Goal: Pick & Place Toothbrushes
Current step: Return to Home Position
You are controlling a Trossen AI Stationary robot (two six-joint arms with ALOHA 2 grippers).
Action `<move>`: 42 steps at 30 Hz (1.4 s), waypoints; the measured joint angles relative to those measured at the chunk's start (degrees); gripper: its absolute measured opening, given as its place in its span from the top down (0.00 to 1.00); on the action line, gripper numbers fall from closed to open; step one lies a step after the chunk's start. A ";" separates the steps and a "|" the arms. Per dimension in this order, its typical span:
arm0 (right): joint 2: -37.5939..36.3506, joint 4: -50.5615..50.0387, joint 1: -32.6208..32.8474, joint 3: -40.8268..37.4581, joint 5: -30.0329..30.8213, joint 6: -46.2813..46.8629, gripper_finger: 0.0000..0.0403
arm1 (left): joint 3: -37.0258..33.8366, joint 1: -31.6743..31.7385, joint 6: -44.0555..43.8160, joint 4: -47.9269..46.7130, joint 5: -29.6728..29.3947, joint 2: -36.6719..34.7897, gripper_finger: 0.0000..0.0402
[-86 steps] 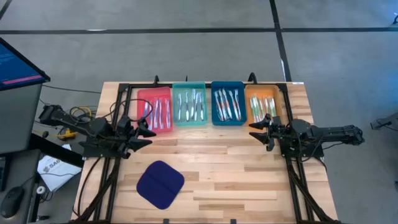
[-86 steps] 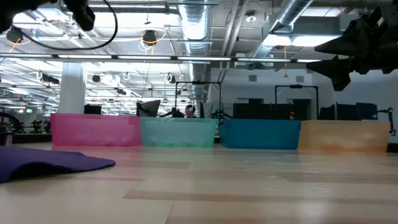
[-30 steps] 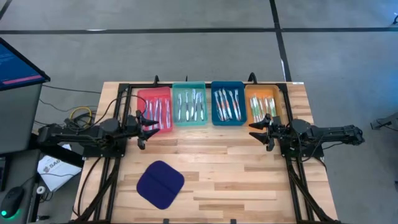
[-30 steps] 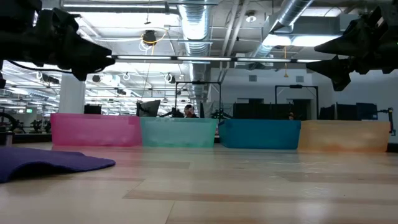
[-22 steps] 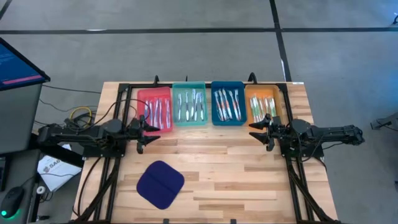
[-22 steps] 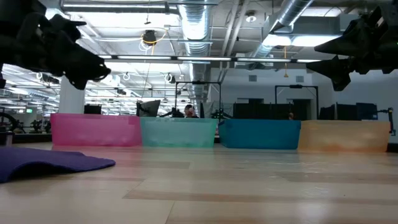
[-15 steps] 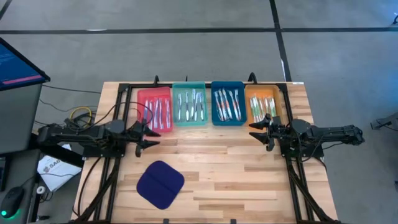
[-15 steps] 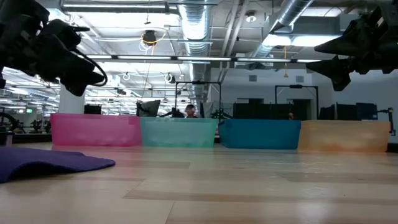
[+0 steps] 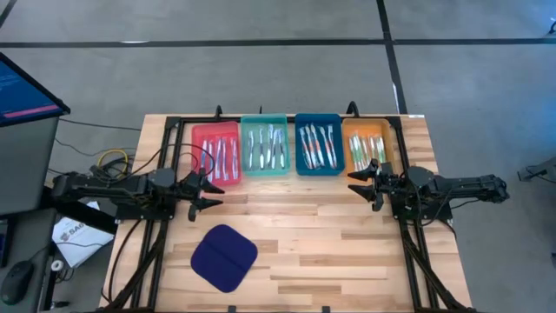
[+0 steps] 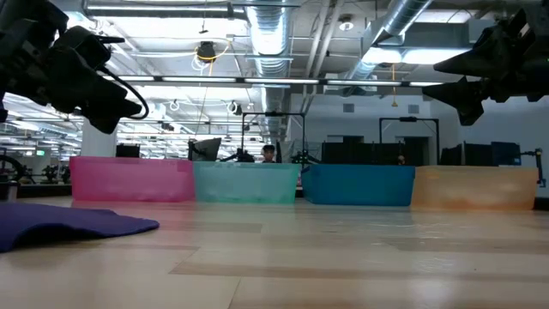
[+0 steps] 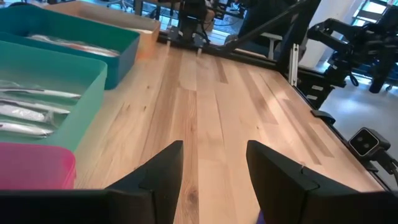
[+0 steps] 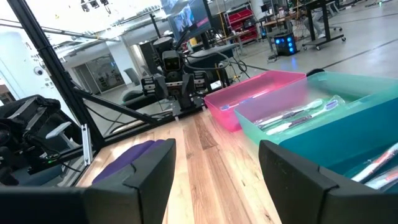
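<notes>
While wide and empty, left claw (image 9: 213,189) and right claw (image 9: 353,183) near the trays (image 10: 249,184), toothbrushes (image 9: 269,148) hidden in low view.

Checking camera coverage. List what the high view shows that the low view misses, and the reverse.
Only the high view: the toothbrushes lying inside the trays, and a monitor left of the table. Only the low view: the room behind, with ceiling ducts and a distant person; there the tray walls hide the contents. Both: four trays, the pad, the left arm near the red tray, the right arm near the orange tray.
</notes>
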 joint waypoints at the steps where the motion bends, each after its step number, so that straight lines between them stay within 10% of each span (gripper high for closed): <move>1: 0.00 -0.02 -0.01 0.00 0.00 0.00 0.44 | 0.00 0.00 -0.01 0.06 0.01 0.00 0.57; 42: 0.00 -0.01 0.00 -0.02 0.01 0.00 0.44 | 0.00 0.00 0.00 2.26 -0.09 0.00 0.57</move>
